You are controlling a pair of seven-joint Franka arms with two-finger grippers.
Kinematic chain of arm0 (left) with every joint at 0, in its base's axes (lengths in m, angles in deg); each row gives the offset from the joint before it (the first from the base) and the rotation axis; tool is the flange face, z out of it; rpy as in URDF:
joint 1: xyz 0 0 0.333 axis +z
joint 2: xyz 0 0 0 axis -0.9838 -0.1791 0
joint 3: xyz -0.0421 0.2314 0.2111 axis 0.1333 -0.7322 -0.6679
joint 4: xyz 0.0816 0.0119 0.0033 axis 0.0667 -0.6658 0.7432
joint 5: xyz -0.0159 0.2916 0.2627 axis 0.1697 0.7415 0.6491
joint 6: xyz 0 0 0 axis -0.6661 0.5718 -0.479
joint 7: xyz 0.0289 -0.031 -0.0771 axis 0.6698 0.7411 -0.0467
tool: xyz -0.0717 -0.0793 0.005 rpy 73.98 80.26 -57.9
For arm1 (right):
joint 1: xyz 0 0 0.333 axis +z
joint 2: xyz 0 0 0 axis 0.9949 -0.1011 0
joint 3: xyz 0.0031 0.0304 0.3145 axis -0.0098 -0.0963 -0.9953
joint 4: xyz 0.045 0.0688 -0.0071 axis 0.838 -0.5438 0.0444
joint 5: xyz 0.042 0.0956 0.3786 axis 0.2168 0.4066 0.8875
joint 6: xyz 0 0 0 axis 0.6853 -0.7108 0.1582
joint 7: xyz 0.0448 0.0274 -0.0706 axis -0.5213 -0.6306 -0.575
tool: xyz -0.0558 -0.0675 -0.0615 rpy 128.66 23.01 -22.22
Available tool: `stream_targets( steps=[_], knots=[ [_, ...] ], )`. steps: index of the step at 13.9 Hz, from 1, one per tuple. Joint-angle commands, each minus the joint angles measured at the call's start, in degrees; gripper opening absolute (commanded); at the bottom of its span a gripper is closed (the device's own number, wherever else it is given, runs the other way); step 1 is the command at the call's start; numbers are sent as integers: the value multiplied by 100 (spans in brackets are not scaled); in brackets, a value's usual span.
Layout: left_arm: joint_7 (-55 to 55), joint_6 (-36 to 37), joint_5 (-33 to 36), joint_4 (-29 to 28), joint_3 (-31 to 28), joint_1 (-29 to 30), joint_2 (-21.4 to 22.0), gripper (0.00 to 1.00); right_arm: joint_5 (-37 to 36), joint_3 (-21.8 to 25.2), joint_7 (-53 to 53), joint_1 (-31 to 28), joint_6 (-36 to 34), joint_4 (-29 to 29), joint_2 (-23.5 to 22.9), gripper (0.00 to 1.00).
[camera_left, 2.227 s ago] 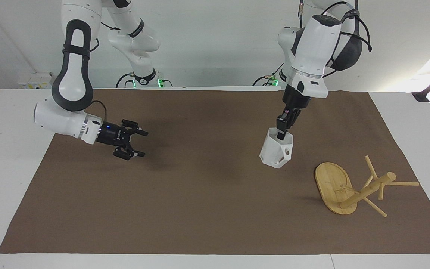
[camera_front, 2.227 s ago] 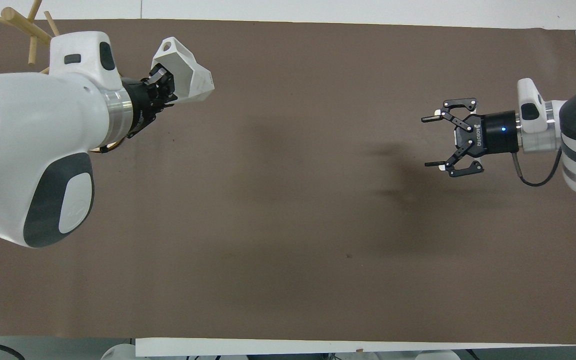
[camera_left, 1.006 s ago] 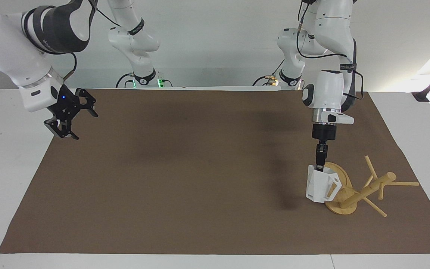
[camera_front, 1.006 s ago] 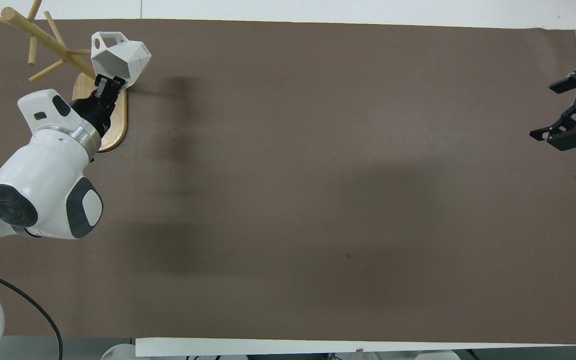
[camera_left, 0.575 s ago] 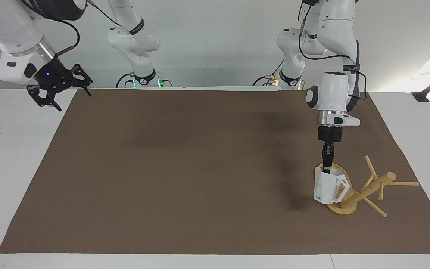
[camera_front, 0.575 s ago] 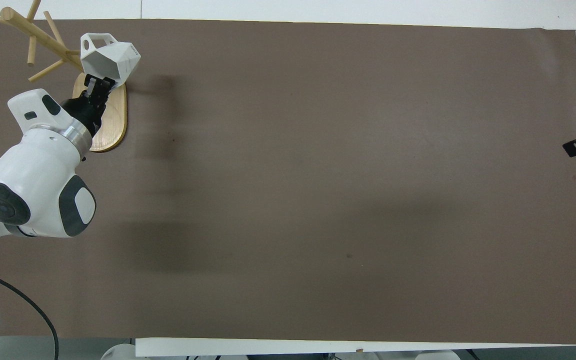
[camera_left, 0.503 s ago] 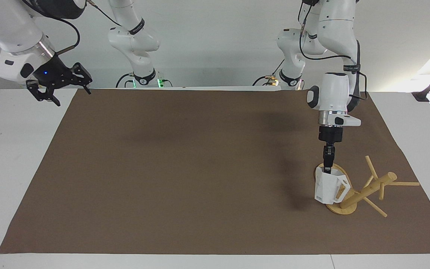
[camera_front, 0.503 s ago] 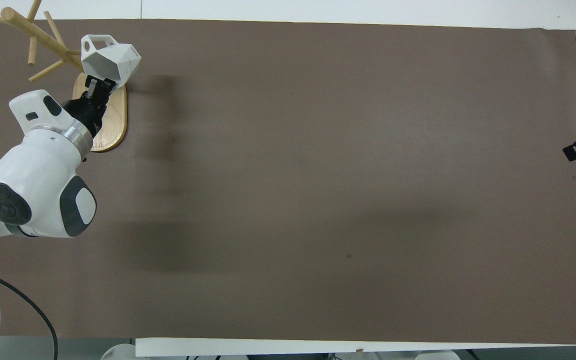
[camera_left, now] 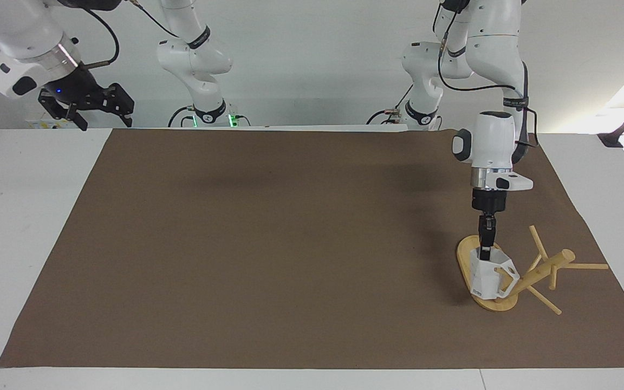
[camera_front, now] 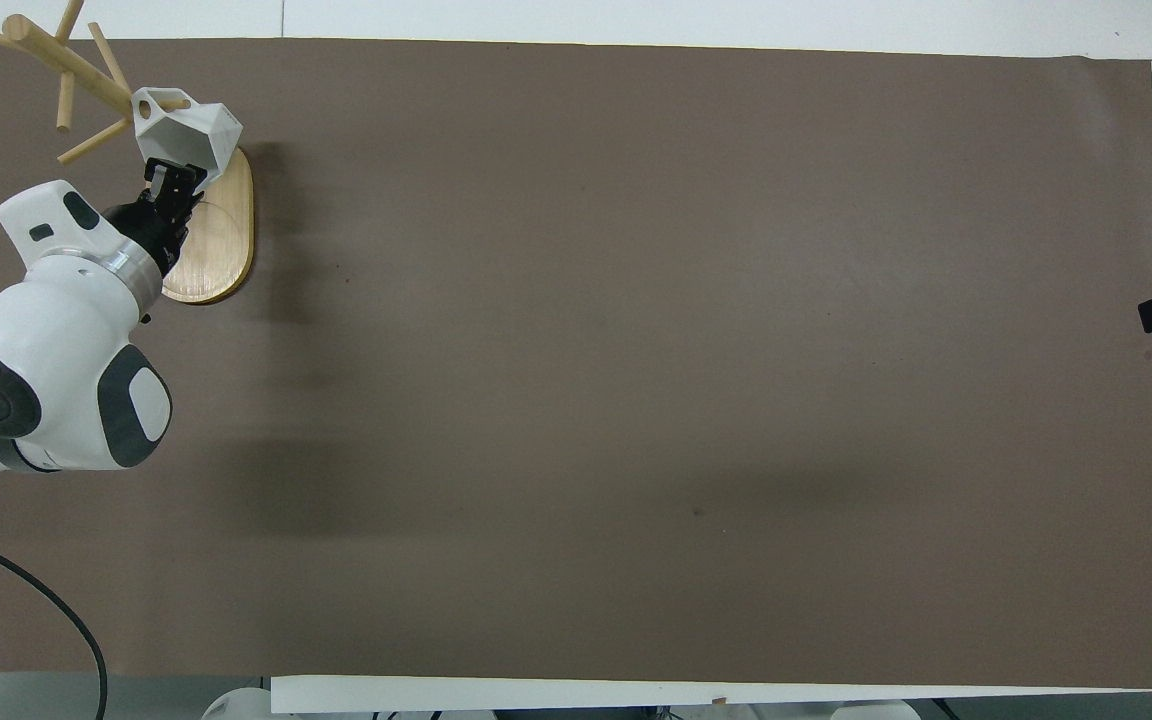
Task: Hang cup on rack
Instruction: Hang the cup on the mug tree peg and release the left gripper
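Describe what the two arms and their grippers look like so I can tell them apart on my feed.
Both arms are glossy white with dark grey joint panels and silver wrist rings; loose black cables run along each. The left gripper is slim and black, with narrow straight fingers. The right gripper is the same black open-linkage build, wide open, with a small blue light on its body. Green lights glow at both arm bases.

**Count of things on the table**

One brown mat point(camera_left: 268, 244) covers the table. On it stands one rack point(camera_left: 499, 281), at the left arm's end; six thin pegs show on its post. One cup point(camera_left: 486, 277) is over the rack's base. Two grippers: the left gripper point(camera_left: 486, 250) at the cup, the right gripper point(camera_left: 85, 103) well apart from the rack.
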Motion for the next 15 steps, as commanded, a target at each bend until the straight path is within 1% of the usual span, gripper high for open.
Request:
stream_targets(
  steps=[1,2,3,4,5,6,7,8,9,10,11,12,13,14,15],
  knots=[
    [-21,227,-52,-81,52,76,154,44,-27,79,161,22,-17,-292,113,99],
    [-38,401,-52,-291,43,58,415,44,-27,79,161,13,-70,-284,95,99],
    [-65,638,-52,-493,43,41,679,49,-27,88,170,4,-79,-258,8,99],
    [-56,1049,-52,-582,43,32,969,63,26,88,170,-31,-105,-266,-19,99],
    [-13,1810,-52,-540,34,32,1215,83,35,88,161,-57,-105,-275,-10,99],
    [-82,2758,-52,-374,26,32,1461,92,35,88,152,-57,-105,-301,-2,99],
    [-178,3794,-26,-85,8,67,1690,100,35,88,143,-66,-105,-310,-2,99],
    [-362,4527,-17,240,8,84,1823,100,44,79,135,-58,-97,-319,7,99],
    [-634,5300,-9,643,-1,85,1850,100,44,79,135,-57,-97,-354,16,99],
    [-854,6143,0,1204,-1,102,1798,100,44,79,126,-49,-97,-363,16,99],
    [-969,6717,0,1628,8,102,1737,100,44,79,126,-49,-97,-363,16,99],
    [-927,6983,0,1919,8,93,1684,100,35,79,126,-31,-71,-372,25,99],
    [-935,7047,-8,2105,-1,111,1692,100,35,79,126,-22,-62,-389,25,99],
    [-926,7056,-8,2167,-1,128,1727,100,35,79,126,-22,-53,-389,25,99],
    [-996,7300,26,2307,8,128,1728,100,35,79,126,-22,-53,-389,25,99]
  ],
)
